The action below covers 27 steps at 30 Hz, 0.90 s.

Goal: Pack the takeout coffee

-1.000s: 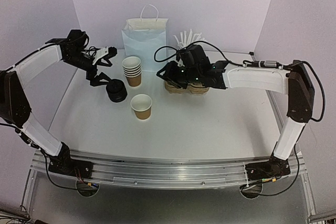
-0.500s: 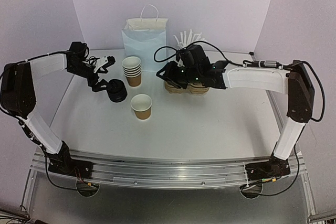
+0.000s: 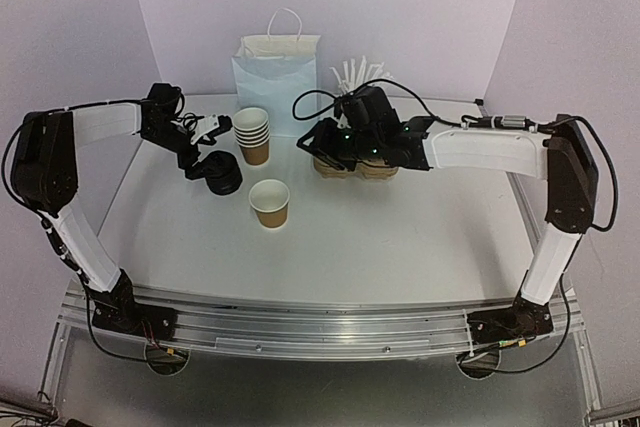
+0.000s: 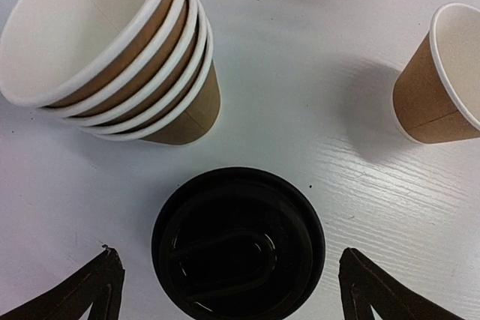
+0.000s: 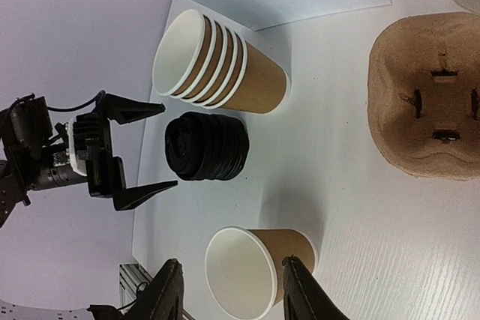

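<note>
A stack of black lids [image 3: 222, 175] [image 4: 238, 241] stands left of centre. My left gripper [image 3: 205, 144] [image 4: 229, 254] is open, one finger on each side of the lids, and holds nothing. A stack of several brown cups [image 3: 252, 135] [image 4: 112, 50] stands just behind the lids. One single cup [image 3: 270, 202] [image 5: 255, 275] stands apart in front. My right gripper [image 3: 313, 140] [image 5: 231, 262] hovers open over the left end of the tan carrier [image 3: 380, 169] [image 5: 427, 103]. It is well away from the single cup that shows between its fingers in the right wrist view.
A white handled paper bag [image 3: 275, 72] stands at the back wall, with a white cup of white sticks [image 3: 355, 75] to its right. Purple walls close in the table on the left, back and right.
My left gripper has swung right and down from beside the lid stack to straddle it, still open. The right arm and all cups stay where they were.
</note>
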Available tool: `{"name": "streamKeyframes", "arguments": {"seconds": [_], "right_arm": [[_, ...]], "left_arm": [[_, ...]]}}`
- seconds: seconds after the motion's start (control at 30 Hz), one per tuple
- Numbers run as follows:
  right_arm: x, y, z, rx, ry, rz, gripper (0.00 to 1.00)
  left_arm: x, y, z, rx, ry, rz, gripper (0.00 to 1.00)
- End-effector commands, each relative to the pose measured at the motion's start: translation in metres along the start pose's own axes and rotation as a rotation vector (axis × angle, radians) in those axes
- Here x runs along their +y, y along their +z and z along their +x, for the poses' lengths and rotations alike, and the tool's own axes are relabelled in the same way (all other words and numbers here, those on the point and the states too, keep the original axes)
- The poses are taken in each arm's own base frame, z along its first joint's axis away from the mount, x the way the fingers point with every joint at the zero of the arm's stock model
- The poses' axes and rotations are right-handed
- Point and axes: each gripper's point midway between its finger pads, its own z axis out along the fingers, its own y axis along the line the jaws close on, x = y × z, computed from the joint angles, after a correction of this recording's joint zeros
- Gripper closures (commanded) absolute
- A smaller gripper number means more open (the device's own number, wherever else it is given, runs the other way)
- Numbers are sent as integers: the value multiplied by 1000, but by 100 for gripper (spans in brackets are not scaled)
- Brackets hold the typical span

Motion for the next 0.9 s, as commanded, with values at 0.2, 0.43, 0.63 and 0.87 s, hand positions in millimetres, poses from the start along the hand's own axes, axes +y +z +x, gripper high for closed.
{"name": "streamKeyframes", "arguments": {"seconds": [0.2, 0.43, 0.63, 0.87], "right_arm": [[1, 1, 4, 10, 6, -5, 58], [2, 2, 5, 18, 6, -9, 58], [1, 4, 6, 19, 3, -8, 58], [1, 4, 6, 21, 3, -8, 58]], "left_arm": [[-1, 5, -2, 22, 15, 50, 1], [2, 7, -6, 22, 8, 48, 10], [3, 8, -5, 32, 0, 60, 22], [0, 9, 0, 48, 6, 72, 23]]}}
